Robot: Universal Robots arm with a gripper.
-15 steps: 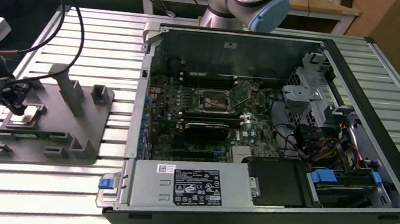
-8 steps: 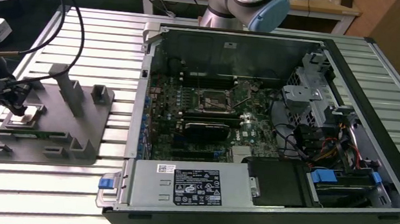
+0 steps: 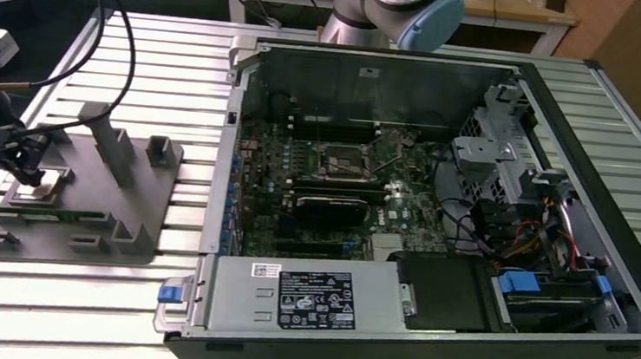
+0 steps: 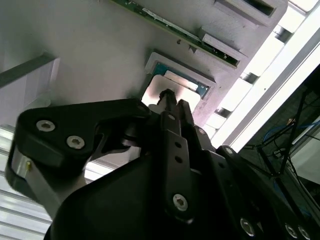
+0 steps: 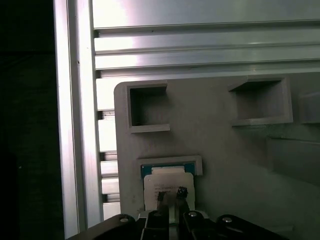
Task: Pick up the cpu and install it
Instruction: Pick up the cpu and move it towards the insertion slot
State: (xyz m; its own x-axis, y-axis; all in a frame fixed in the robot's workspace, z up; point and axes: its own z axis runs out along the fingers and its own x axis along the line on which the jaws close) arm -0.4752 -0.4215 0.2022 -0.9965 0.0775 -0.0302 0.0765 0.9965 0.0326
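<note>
Jaws right over the cpu (image 5: pixel 167 182)

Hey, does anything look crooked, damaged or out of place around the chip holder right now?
Nothing stands out. In the first wrist view the cpu lies flat and square in its recess on the grey holder, with the claw close over it.

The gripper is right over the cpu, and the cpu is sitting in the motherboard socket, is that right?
Not quite. The gripper is over the cpu, but the cpu sits in the grey holder, not in the motherboard socket. The first wrist view shows it.
</note>
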